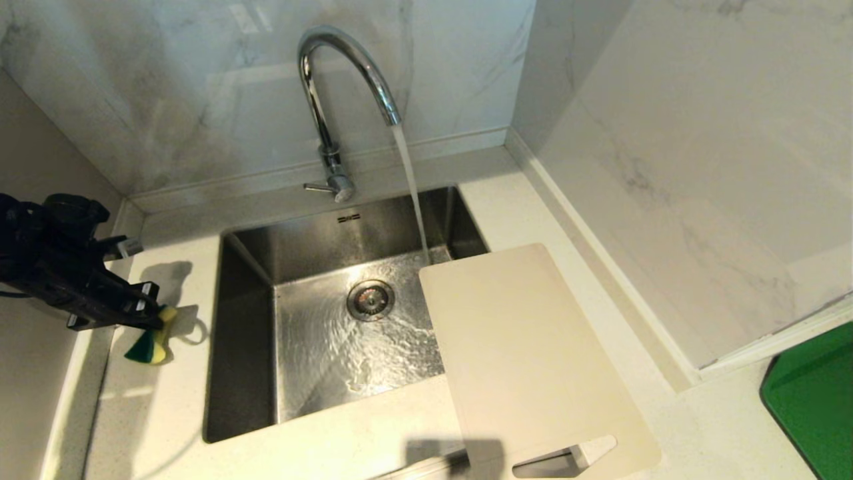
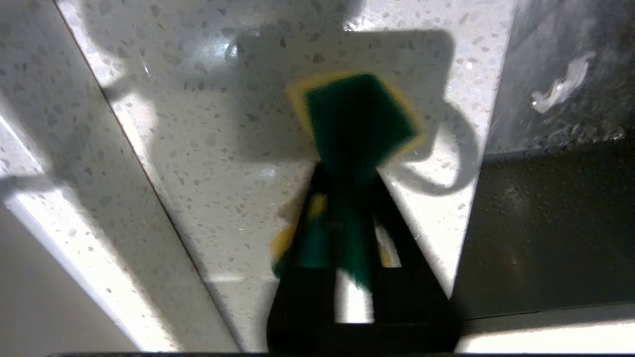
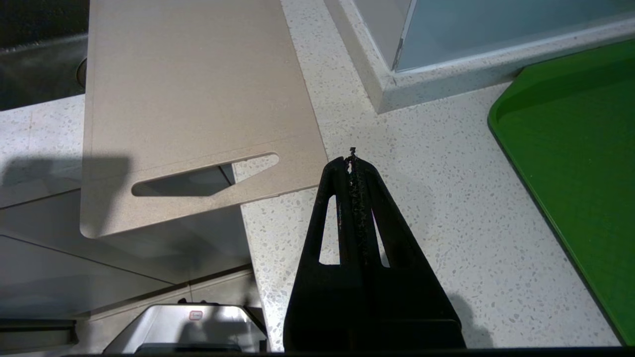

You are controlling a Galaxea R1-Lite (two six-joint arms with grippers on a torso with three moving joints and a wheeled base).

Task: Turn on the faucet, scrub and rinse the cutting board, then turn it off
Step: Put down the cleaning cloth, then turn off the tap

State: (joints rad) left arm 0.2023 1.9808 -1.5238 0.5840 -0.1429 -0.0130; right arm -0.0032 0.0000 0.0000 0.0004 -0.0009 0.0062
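chrome gooseneck faucet (image 1: 346, 80) running | steel sink (image 1: 246, 347) | smooth cream cutting board (image 1: 526, 360) overhanging | left gripper (image 2: 347, 198) clamps green-yellow sponge (image 2: 359, 116) | right gripper (image 3: 352, 161) fingers together

Grey-veined marble walls (image 1: 666, 133) meet in a corner; pale speckled countertop (image 1: 166, 413), glossy with hard-edged shadows.

The chrome gooseneck faucet (image 1: 340, 100) stands behind the sink (image 1: 243, 333), running a stream of water into the basin. The cream cutting board (image 1: 533, 360) lies flat across the sink's right rim, its slot handle overhanging the counter's front edge.
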